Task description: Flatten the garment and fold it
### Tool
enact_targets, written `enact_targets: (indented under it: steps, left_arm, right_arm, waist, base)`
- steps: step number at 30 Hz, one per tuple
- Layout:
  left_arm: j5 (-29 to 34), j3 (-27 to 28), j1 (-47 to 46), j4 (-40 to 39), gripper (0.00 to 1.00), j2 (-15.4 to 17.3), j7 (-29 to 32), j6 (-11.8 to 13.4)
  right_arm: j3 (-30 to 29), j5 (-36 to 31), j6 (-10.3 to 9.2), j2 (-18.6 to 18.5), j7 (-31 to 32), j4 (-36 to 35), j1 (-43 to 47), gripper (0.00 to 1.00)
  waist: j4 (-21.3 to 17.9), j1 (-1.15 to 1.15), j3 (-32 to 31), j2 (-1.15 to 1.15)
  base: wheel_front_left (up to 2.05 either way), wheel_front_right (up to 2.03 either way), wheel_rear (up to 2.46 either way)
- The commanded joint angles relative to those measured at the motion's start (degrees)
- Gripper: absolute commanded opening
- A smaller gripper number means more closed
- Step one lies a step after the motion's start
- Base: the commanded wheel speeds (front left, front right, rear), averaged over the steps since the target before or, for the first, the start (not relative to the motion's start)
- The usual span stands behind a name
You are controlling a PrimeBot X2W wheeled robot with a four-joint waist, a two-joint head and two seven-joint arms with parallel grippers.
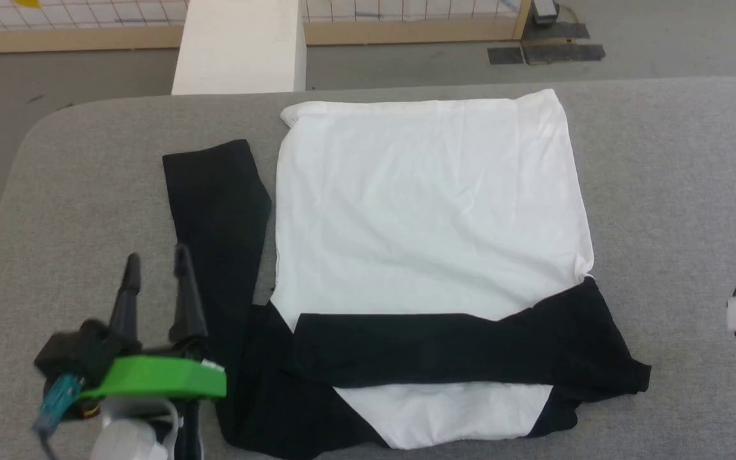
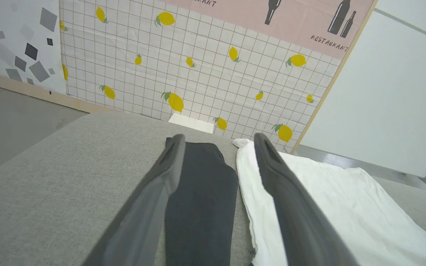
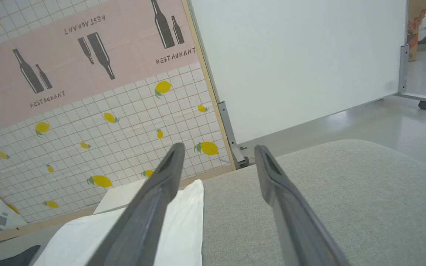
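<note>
The garment [image 1: 432, 204] lies spread on the grey table [image 1: 674, 147], white body in the middle. One black sleeve [image 1: 214, 211] runs straight along its left side. The other black sleeve [image 1: 464, 351] is folded across the lower part of the body. My left gripper [image 1: 156, 255] hovers open at the lower left, just left of the straight sleeve, holding nothing. In the left wrist view that gripper [image 2: 219, 137] is open over the black sleeve [image 2: 198, 192], beside the white body [image 2: 327, 195]. My right gripper [image 3: 218, 147] is open and empty above bare table, right of the garment [image 3: 161, 225].
A white block [image 1: 240, 45] stands on the floor beyond the table's far edge. A lemon-patterned wall panel [image 2: 198, 66] and a white rolling partition [image 3: 294, 62] stand behind. Bare table [image 3: 327, 192] lies right of the garment, and the table's rounded left corner [image 1: 42, 128] is near my left arm.
</note>
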Motion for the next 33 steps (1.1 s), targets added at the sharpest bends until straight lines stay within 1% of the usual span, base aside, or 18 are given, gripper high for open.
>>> enact_targets:
  steps: [1,4,7,8,12,16,20,24,26,30,33]
  left_arm:
    - [-0.44,-0.45,-2.73,1.46,1.00,0.27,0.80,-0.30]
    - [-0.74,-1.06,-8.33,5.62,1.00,1.90,4.86,-0.72]
    - [-0.48,-1.73,-16.28,11.04,1.00,4.91,11.35,-1.03]
    - [-0.89,-1.38,-18.85,12.49,1.00,5.48,12.80,-0.94]
    - [-1.25,-1.25,-30.56,19.56,1.00,9.34,22.06,-0.60]
    - [-1.19,-0.99,-40.74,24.89,1.00,12.92,30.70,0.57]
    - [-1.76,-0.92,-47.87,28.35,1.00,15.59,40.20,1.78]
    - [-0.91,-2.47,-51.28,30.45,1.00,17.73,50.65,3.33]
    - [-0.41,-2.96,-51.81,30.65,1.00,18.59,54.35,4.27]
    - [1.10,-3.77,-51.36,29.89,1.00,20.19,57.59,5.88]
    - [1.57,-4.02,-50.39,29.64,1.00,20.59,59.25,7.03]
  right_arm:
    - [-0.43,-0.31,-0.08,0.44,-0.51,-0.42,1.08,1.00]
    - [-1.39,-0.05,-0.08,0.69,-0.66,-1.12,1.80,1.00]
    - [-1.84,0.26,-0.08,0.79,-0.26,-2.39,1.82,1.00]
    - [-1.83,0.25,-0.08,0.80,-0.16,-2.74,1.58,1.00]
    - [-1.78,0.66,-0.08,0.83,0.10,-4.16,-0.43,1.00]
    - [-1.37,1.10,-0.08,0.84,0.18,-5.06,-2.45,1.00]
    - [-0.78,1.52,-0.08,0.84,-0.07,-5.20,-4.02,1.00]
    - [-0.86,1.54,-0.08,0.84,-0.53,-5.30,-5.06,1.00]
    - [-1.05,1.65,-0.08,0.85,-0.67,-5.41,-5.32,1.00]
    - [-1.41,1.99,-0.08,0.85,-0.86,-5.75,-5.54,1.00]
    - [-1.61,2.18,-0.08,0.85,-0.73,-6.13,-5.56,1.00]
  waist:
    - [-0.47,0.00,1.18,0.00]
    - [-0.23,0.00,2.78,0.00]
    - [-0.16,0.00,5.65,0.00]
    - [-0.25,0.00,6.60,0.00]
    - [-0.99,0.00,11.96,0.00]
    - [-2.15,0.00,16.96,0.00]
    - [-3.53,0.00,20.93,0.00]
    - [-4.10,0.00,23.35,0.00]
    - [-4.17,0.00,24.18,0.00]
    - [-4.13,0.00,25.59,0.00]
    - [-3.88,0.00,26.38,0.00]
  base:
    - [0.00,0.00,0.00]
    - [0.00,0.00,0.00]
    - [0.00,0.00,0.00]
    - [0.00,0.00,0.00]
    - [0.00,0.00,0.00]
    - [0.00,0.00,0.00]
    - [0.00,0.00,0.00]
    - [0.00,0.00,0.00]
    - [0.00,0.00,0.00]
    - [0.00,0.00,0.00]
    - [0.00,0.00,0.00]
